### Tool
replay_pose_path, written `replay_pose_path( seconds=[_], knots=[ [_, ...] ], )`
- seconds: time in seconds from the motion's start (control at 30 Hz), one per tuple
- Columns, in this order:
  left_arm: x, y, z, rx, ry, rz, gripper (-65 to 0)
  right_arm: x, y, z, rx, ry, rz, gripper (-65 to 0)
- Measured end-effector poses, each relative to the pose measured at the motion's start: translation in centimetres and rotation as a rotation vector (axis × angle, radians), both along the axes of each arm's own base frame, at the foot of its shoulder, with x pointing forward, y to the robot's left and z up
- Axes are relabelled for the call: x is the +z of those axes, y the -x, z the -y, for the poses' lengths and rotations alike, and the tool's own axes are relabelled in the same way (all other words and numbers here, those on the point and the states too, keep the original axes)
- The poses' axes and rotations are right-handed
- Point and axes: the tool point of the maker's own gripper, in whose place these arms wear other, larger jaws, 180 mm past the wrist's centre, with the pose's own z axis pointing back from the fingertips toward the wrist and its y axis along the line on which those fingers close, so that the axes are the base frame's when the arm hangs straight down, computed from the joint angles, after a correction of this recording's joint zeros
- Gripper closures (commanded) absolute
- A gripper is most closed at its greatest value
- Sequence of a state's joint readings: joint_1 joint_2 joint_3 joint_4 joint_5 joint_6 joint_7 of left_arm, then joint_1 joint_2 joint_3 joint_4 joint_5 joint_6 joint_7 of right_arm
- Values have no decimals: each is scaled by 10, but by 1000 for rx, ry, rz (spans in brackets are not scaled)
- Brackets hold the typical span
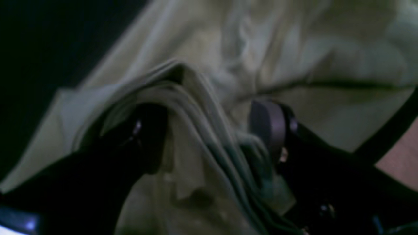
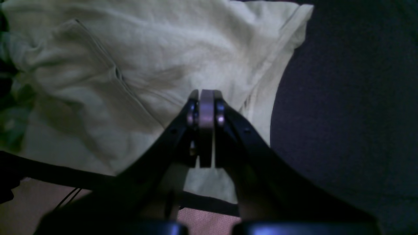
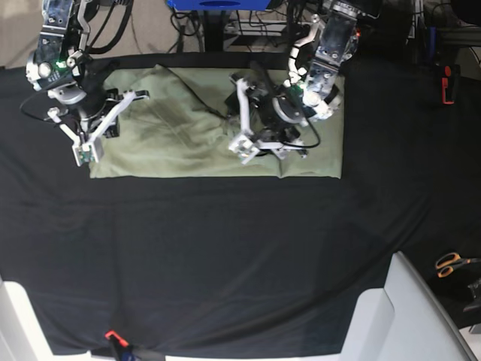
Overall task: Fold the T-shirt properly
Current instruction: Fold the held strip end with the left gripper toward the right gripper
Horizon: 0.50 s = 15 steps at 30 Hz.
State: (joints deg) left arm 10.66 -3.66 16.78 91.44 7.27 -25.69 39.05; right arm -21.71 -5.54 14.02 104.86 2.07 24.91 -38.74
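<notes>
While base view hides it, left pincer [image 1: 209, 137] straddles T-shirt [image 1: 294, 58] folds.

T-shirt [image 3: 188, 128] – pale sage green – plain

Pale sage-green cotton T-shirt [image 3: 188, 128] lies spread on large black cloth [image 3: 225, 248], toward 12 o'clock of the cloth in base view. Black-and-white left gripper [image 3: 252, 143] sits over the shirt's middle, w/ a bunched ridge of fabric between its 2 fingers [image 1: 267, 127] in left wrist view. Black-and-white right gripper [image 3: 86, 147] sits at the shirt's 9 o'clock edge, above fabric near a sleeve hem w/ cloth beside it. Orange-handled scissors [image 3: 449, 263] lie off the cloth at 3–4 o'clock. Small red-and-black clamp [image 3: 113, 338] sits at cloth's 6–7 o'clock edge. Red-and-black tool [image 3: 448, 81] lies at 2 o'clock, well apart from shirt.
</notes>
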Motion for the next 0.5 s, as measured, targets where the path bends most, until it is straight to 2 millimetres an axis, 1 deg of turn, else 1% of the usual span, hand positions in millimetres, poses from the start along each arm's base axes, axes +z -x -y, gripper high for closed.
replay_pose_path(
  seconds=[0.1, 0.17, 0.23, 0.4, 0.47, 0.5],
  knots=[
    [1, 9, 18, -64, 9, -5, -398, 1, -2, 0, 0, 1, 3, -8],
    [6, 6, 31, -107, 18, 13, -398, 2, -4, 0, 0, 0, 6, -8],
    [12, 2, 39, -126, 31, 35, -398, 2, -4, 0, 0, 0, 6, -8],
    [22, 3, 39, -122, 39, 57, -390, 2, -3, 0, 0, 0, 6, -8],
    [27, 1, 30, -110, 39, 74, -382, 2, -3, 0, 0, -1, 5, -8],
    [30, -1, 23, -94, 38, 85, -354, 2, -3, 0, 0, 0, 5, -8]
  ],
)
